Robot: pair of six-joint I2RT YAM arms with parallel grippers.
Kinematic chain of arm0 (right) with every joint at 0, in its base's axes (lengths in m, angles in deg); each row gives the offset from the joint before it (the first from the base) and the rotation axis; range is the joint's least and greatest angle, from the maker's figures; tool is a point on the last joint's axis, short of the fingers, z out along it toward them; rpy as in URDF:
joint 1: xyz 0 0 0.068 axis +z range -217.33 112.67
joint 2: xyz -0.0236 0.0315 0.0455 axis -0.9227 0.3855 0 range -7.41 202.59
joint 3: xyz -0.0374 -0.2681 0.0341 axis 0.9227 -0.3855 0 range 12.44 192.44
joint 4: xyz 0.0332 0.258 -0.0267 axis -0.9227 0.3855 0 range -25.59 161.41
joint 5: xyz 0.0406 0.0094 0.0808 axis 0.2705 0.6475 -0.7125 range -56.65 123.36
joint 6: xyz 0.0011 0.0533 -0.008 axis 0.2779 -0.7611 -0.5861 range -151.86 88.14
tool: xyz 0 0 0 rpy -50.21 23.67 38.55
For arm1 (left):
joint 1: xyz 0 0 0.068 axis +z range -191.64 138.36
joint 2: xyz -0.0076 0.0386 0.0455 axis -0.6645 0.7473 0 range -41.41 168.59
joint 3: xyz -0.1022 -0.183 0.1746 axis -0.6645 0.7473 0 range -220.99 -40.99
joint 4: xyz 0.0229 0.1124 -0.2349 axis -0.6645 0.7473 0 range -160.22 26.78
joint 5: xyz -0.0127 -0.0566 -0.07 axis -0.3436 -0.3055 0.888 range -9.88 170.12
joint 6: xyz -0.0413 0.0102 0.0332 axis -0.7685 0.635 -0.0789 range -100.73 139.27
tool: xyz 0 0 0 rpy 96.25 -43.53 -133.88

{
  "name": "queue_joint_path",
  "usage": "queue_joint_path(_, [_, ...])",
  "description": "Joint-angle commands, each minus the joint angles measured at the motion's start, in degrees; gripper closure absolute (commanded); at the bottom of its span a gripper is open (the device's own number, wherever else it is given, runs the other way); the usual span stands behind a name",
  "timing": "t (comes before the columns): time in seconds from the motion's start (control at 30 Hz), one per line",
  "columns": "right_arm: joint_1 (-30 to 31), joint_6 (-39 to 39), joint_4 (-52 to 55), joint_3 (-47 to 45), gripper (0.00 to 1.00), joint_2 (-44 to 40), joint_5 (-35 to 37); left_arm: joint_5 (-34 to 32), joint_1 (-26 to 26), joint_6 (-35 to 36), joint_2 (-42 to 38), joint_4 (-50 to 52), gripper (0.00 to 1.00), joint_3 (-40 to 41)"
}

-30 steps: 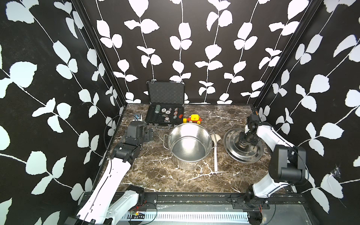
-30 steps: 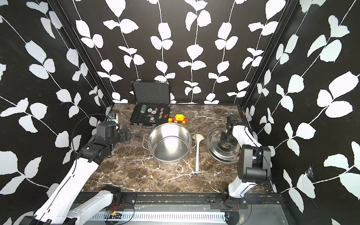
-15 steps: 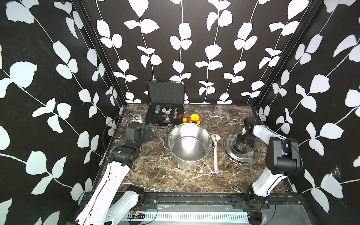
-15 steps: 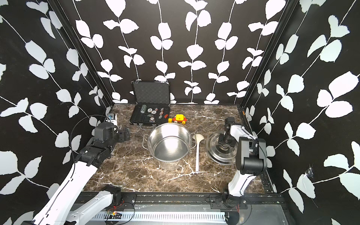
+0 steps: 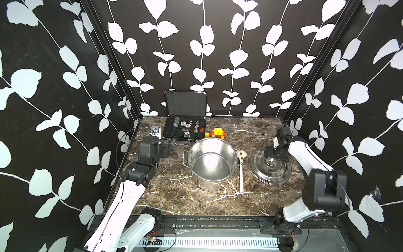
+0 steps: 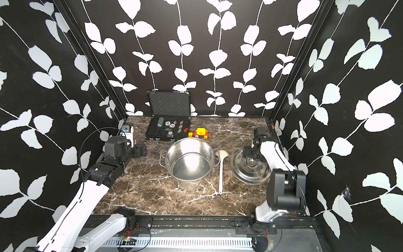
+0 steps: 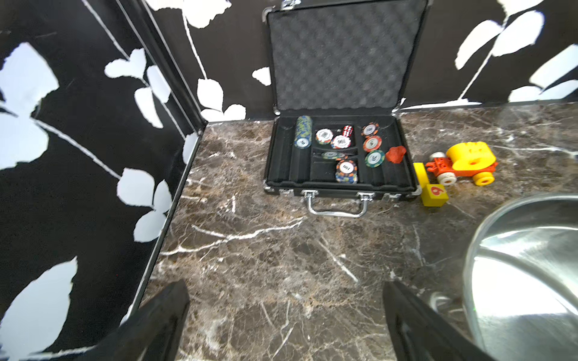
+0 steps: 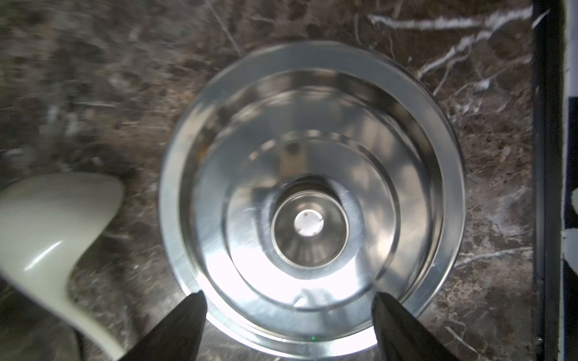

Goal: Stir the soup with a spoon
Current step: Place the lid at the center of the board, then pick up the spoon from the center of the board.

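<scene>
Right wrist view crops the spoon [image 8: 47,225]; left pincer [image 7: 284,284] and right pincer [image 8: 287,295] gape, empty.

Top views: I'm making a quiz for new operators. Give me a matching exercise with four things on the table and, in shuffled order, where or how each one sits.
Things
1. spoon
2. lid
3. chip case
4. toy car

Places
a. standing open, at the back
b. lying flat between the pot and the lid
c. below the open right gripper
d. just behind the pot

Pairs: 1-b, 2-c, 3-a, 4-d
</scene>
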Motion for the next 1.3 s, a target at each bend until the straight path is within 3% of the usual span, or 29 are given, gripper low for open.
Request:
queue_joint_path(0.0, [5.45,1.22,4.71,-0.75,0.17,-3.29,-9.62,5.18,0.21,1.86,0.73,-4.43,0.01,-1.94])
queue_joint_path(0.17, [14.76,-2.97,-4.48,-12.71,0.24,-7.77,-22.54,11.37,0.21,3.96,1.13,-10.64,0.01,-0.98])
queue_joint_path(0.43, [16.95,-10.00,-25.62,-26.51,0.36,-8.10,-25.00,12.60,0.21,0.67,1.05,-15.06,0.01,1.49])
queue_joint_path(0.77, [17.09,-13.12,-39.20,-29.95,0.47,-1.17,-23.32,10.81,0.19,0.77,-1.23,-13.72,0.01,2.97])
queue_joint_path(1.0, [17.08,-14.64,-45.54,-30.13,0.69,3.97,-24.25,9.04,0.21,0.20,-1.73,-13.80,0.01,2.90])
queue_joint_path(1.27, [17.08,-12.72,-45.06,-28.92,0.90,3.44,-23.87,9.28,0.21,0.41,-1.55,-14.42,0.01,3.33])
